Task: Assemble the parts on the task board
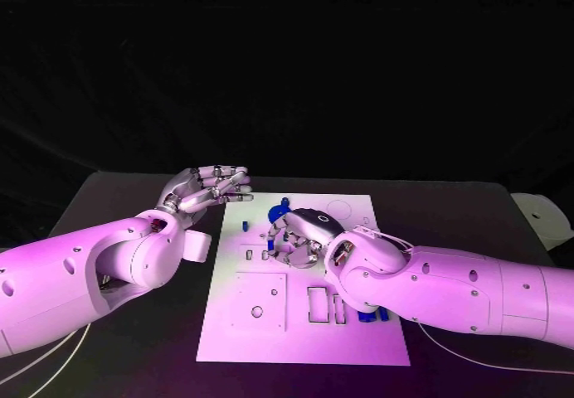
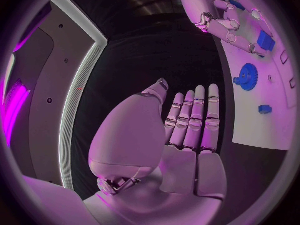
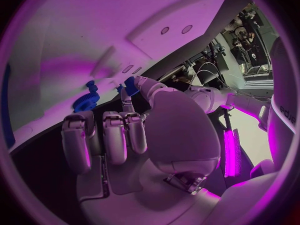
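Left hand (image 1: 206, 189) hovers over the black table (image 1: 119, 199), just beside the task board's (image 1: 299, 336) left edge near its far corner; fingers extended side by side, palm empty, grasping nothing. The left wrist view confirms this: left hand (image 2: 187, 130) flat and released, clear of the board (image 2: 262, 120).

Task board lies at mid-table. Right hand (image 1: 302, 236) sits over the board's far-centre area, fingers curled down. In the right wrist view, thumb and a fingertip of the right hand (image 3: 134, 130) pinch a small blue part (image 3: 130, 86) above the board. A blue gear (image 3: 84, 101) stands on the board; the same gear (image 2: 247, 76) shows in the left wrist view.
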{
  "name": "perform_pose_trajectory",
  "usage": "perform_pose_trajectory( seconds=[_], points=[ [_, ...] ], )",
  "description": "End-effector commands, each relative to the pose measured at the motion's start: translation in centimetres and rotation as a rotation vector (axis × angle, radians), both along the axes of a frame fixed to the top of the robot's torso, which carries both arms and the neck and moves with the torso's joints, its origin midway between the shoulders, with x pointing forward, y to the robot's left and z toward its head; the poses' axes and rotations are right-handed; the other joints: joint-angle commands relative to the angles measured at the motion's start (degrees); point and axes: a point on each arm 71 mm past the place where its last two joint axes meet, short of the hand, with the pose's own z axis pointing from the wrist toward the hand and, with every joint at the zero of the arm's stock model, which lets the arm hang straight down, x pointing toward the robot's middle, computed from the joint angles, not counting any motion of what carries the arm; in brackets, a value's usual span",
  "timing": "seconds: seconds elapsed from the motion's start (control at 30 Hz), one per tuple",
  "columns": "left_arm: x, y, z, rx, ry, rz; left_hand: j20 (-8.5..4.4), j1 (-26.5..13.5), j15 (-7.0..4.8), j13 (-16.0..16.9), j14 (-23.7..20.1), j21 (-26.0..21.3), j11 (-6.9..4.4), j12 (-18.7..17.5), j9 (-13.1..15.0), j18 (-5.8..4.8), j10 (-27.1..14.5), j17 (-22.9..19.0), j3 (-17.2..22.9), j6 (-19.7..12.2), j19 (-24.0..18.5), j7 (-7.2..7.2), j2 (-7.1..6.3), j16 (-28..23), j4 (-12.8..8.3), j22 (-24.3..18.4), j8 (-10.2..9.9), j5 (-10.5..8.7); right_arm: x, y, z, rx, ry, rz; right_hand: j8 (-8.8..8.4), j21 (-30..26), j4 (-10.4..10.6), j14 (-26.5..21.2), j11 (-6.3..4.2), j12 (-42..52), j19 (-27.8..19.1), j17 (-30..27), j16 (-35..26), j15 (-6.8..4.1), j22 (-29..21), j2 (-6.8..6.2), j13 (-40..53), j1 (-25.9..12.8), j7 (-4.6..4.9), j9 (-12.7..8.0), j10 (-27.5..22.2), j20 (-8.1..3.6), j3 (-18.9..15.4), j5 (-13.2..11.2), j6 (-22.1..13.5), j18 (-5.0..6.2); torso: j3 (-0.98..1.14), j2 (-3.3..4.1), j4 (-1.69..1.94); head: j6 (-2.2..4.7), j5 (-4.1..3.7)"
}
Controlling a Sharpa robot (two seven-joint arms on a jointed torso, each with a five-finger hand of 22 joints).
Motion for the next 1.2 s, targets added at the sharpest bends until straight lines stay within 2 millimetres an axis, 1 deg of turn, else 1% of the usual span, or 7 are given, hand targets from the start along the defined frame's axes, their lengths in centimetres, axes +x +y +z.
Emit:
perform_pose_trajectory(
  seconds=[0.03,0.23,0.37,0.53,0.73,0.87,1.2],
  points=[
    [-0.1,-0.3,0.1,-0.011,-0.006,-0.021,0.10,-0.3,0.10,0.1,0.1,-0.2,0.01,-0.3,-0.1,0.84,0.4,0.1,0.5,0.5,0.3,1.88,-0.48,-0.3,0.0,-0.1,-0.2,0.00,-0.1,0.3,-0.7,-0.073,-0.003,0.007,1.25,0.3,0.3,6.0,-0.31,0.3,6.0,15.1,0.2,-0.45,15.1,0.30,13.5,-0.2,-0.74,1.4,4.4,-0.55,-0.1,0.0,0.4,-0.40,0.07,0.05,-0.06,-0.17,0.21],
    [-0.1,-0.3,0.2,-0.012,-0.006,-0.022,0.10,-0.3,0.10,0.1,0.1,-0.2,0.01,-0.3,-0.1,0.84,0.4,0.1,0.5,0.5,0.3,1.88,-0.48,-0.3,0.0,-0.1,-0.2,0.00,-0.3,0.6,-1.1,-0.094,0.003,0.012,1.34,0.3,0.4,6.0,-0.30,0.3,6.0,15.0,0.2,-0.45,15.1,0.22,13.4,-0.4,-0.75,1.4,4.4,-0.55,-0.2,-0.1,0.4,-0.40,0.06,0.02,-0.04,-0.38,0.33],
    [-0.1,-0.3,0.2,-0.012,-0.005,-0.022,0.10,-0.3,0.10,0.1,0.1,-0.2,0.01,-0.3,-0.1,0.84,0.4,0.1,0.5,0.5,0.3,1.88,-0.48,-0.3,0.0,-0.1,-0.2,0.00,-0.3,0.7,-1.3,-0.107,0.008,0.013,1.35,0.3,0.4,6.0,-0.31,0.2,6.0,15.0,0.2,-0.45,15.1,0.20,13.4,-0.5,-0.75,1.4,4.3,-0.55,-0.2,-0.1,0.4,-0.40,0.08,0.02,-0.10,-0.48,0.44],
    [-0.1,-0.3,0.2,-0.012,-0.005,-0.022,0.10,-0.3,0.10,0.1,0.1,-0.2,0.01,-0.3,-0.1,0.84,0.4,0.1,0.5,0.5,0.3,1.88,-0.48,-0.3,0.0,-0.1,-0.2,0.00,-0.2,0.6,-1.7,-0.126,0.017,0.007,1.40,0.3,0.5,5.9,-0.31,0.2,6.0,15.0,0.2,-0.45,15.1,0.07,13.3,-0.7,-0.75,1.5,4.3,-0.56,-0.3,-0.3,0.4,-0.40,0.05,0.02,-0.10,-0.55,0.41],
    [-0.1,-0.2,0.2,-0.011,-0.004,-0.022,0.10,-0.3,0.10,0.1,0.1,-0.2,0.01,-0.3,-0.1,0.84,0.4,0.1,0.5,0.5,0.3,1.88,-0.48,-0.3,0.0,-0.1,-0.2,0.00,0.0,0.5,-1.9,-0.137,0.017,-0.002,1.41,0.3,0.5,5.9,-0.31,0.2,6.0,14.9,0.2,-0.45,15.1,0.00,13.3,-0.8,-0.75,1.5,4.3,-0.56,-0.3,-0.4,0.3,-0.40,0.07,0.04,-0.05,-0.66,0.38],
    [-0.1,-0.2,0.2,-0.011,-0.004,-0.021,0.10,-0.3,0.10,0.1,0.1,-0.2,0.01,-0.3,-0.1,0.84,0.4,0.1,0.5,0.5,0.3,1.88,-0.48,-0.3,0.0,-0.1,-0.2,0.00,0.0,0.5,-1.9,-0.140,0.013,-0.003,1.41,0.3,0.5,5.9,-0.31,0.1,6.0,14.8,0.1,-0.45,15.1,-0.05,13.3,-0.8,-0.75,1.5,4.2,-0.56,-0.4,-0.4,0.3,-0.40,0.07,0.04,-0.10,-0.66,0.40],
    [-0.1,-0.1,0.2,-0.010,-0.002,-0.021,0.10,-0.3,0.10,0.1,0.1,-0.2,0.01,-0.3,-0.1,0.84,0.4,0.1,0.5,0.5,0.3,1.88,-0.48,-0.3,0.0,-0.1,-0.2,0.00,0.1,0.4,-2.0,-0.156,0.015,-0.014,1.32,0.3,0.6,5.9,-0.19,-0.3,6.0,14.6,0.0,-0.38,15.1,-0.67,12.9,-1.3,-0.58,1.5,3.9,-0.53,-0.6,-0.6,-0.2,-0.40,0.05,0.00,-0.08,-0.80,0.32]
  ],
)
